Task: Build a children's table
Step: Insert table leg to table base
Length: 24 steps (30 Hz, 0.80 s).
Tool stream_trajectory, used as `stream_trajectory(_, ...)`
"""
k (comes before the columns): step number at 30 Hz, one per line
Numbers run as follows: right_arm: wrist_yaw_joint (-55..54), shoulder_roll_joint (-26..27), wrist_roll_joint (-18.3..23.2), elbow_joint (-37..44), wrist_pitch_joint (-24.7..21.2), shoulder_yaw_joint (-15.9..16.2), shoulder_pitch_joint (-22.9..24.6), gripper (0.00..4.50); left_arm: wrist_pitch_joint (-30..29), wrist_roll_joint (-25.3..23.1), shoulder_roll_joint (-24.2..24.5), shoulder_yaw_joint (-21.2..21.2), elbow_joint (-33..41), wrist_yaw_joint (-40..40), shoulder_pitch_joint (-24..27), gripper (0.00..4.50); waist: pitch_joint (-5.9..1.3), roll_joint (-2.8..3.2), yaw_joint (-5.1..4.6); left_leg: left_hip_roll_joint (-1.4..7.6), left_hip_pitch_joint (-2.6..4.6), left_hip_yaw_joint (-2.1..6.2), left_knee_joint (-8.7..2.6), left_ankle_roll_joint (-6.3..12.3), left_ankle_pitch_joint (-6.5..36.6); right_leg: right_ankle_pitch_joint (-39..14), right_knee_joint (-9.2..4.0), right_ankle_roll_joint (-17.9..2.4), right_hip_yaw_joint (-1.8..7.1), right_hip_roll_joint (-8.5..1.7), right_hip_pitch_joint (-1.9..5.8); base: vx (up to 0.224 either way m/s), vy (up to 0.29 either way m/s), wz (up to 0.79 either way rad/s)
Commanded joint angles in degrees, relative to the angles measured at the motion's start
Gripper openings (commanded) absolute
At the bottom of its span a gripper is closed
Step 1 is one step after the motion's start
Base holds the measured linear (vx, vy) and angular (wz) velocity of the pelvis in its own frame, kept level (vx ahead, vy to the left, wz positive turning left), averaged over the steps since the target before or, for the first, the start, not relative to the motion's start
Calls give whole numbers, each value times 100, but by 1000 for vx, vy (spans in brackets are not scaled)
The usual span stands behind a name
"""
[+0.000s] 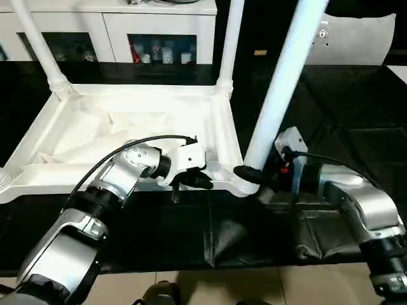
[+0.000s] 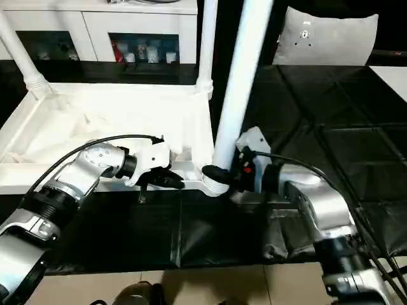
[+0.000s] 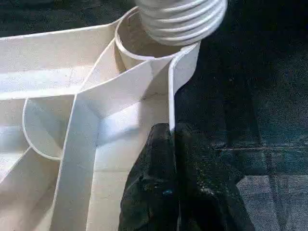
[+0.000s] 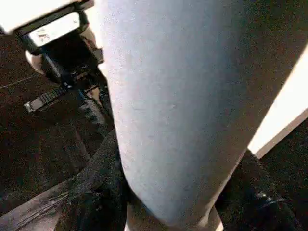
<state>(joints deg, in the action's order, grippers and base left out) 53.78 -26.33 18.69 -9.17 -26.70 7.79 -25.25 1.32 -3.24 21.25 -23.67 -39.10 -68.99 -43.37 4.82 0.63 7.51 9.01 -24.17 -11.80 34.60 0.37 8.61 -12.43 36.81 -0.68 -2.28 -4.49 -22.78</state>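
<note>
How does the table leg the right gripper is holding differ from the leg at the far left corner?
The near-right leg is clasped low by the right gripper; the far-left leg stands free. The near-right leg looks thicker, being closer; the far-left leg looks slimmer. Both are white, lean a little and sit in corner sockets of the upturned tabletop.

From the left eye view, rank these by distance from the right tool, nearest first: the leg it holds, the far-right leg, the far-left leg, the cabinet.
1. Held leg, inside the right tool at the near-right corner socket.
2. Far-right leg, upright at the far-right corner.
3. Far-left leg, across the tabletop.
4. Cabinet, behind the table.
</note>
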Motion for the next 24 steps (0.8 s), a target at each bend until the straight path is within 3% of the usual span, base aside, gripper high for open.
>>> stream_trajectory(1, -2, 5, -137, -218, -25, 102, -7, 193, 99, -91, 85, -72, 30, -183, -4, 0, -526, -29, 1, 451, 265, 231, -391, 7, 1190, -370, -422, -1422, 216, -522, 210, 0, 0, 0)
stream_trajectory(6, 17, 72, -176, -369, 18, 130, -65, 193, 122, -72, 79, -49, 99, -237, -2, 0, -539, -19, 4, 453, 267, 226, -379, 67, 1066, -113, -390, -1462, 208, -509, 211, 0, 0, 0)
stream_trajectory(11, 8, 148, -201, -640, 136, 120, -65, 193, 124, -46, 68, -4, 121, -240, -25, 0, -533, -27, 6, 451, 267, 221, -373, 75, 1115, -213, -405, -1464, 213, -519, 210, 0, 0, 0)
stream_trajectory(23, -39, 498, 97, -1074, 445, -246, 152, 193, 85, 13, 62, 71, 119, -308, -45, 0, -498, 4, -3, 458, 267, 236, -406, 11, 1341, -434, -436, -1462, 217, -526, 198, 0, 0, 0)
stream_trajectory(24, -27, 624, 295, -1031, 503, -451, 315, 193, 87, 26, 41, 114, 75, -248, -68, 0, -503, 18, -2, 462, 271, 237, -408, -1, 1359, -407, -434, -1467, 215, -526, 196, 0, 0, 0)
